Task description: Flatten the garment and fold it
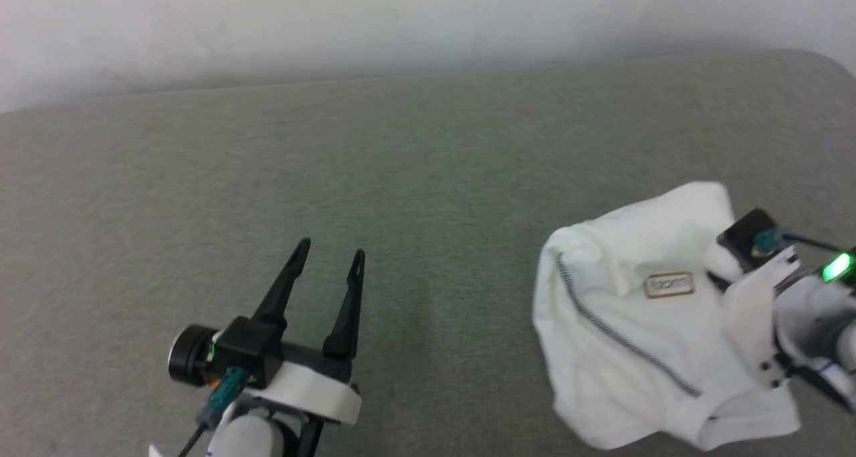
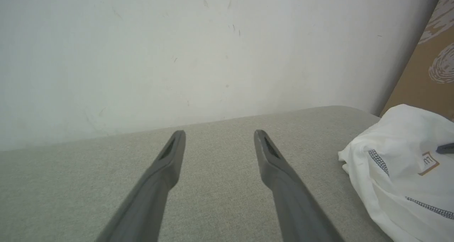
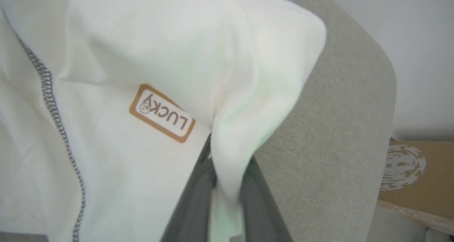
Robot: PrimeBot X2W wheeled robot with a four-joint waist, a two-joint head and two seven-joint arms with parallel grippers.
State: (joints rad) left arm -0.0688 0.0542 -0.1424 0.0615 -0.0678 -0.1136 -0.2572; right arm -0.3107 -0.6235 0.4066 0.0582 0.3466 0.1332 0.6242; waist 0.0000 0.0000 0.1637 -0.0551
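The garment (image 1: pixel 642 336) lies bunched at the near right of the grey cushion (image 1: pixel 401 176); right gripper (image 3: pixel 228 164) pinches a fold of it, left gripper (image 1: pixel 332 249) hangs wide open, near left

Head view: set high, facing forward and down across the padded surface (image 1: pixel 428 176) to its far edge and the wall (image 1: pixel 401 22); moderate distance; left gripper (image 1: pixel 332 248) at lower left, the garment (image 1: pixel 635 323) by the right edge.

Left wrist view: low over the surface, facing along its own fingers toward the far edge and wall; garment well off to its right.

Right wrist view: very close on the cloth, facing the surface's rounded far right corner.

Shared: the garment's tan label (image 3: pixel 161 113) appears in all three views; a cardboard box (image 2: pixel 425 82) past the right end appears in both wrist views.
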